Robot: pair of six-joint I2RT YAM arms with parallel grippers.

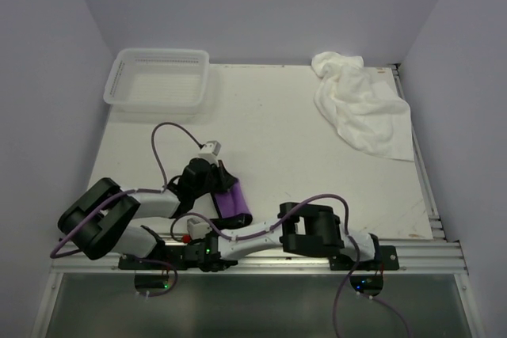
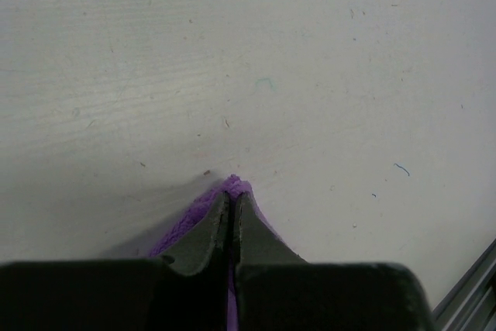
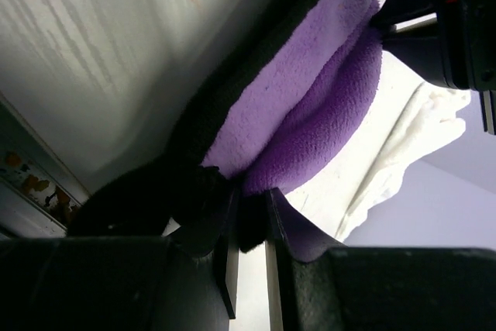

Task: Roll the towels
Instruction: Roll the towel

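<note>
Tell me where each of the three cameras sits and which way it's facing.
Top external: above and behind the arm bases, looking down on the white table, both arms, a small purple towel with dark trim, a fluffy white towel, a white plastic mesh basket.
Left wrist: on the left arm, facing past its shut left pincer across tabletop.
Right wrist: low, tilted, over the right pincer gripping the dark trim.
Both wrist views share the purple towel.

Purple towel [image 3: 294, 106] fleecy cloth; table [image 2: 232, 52] matt, scuffed
</note>
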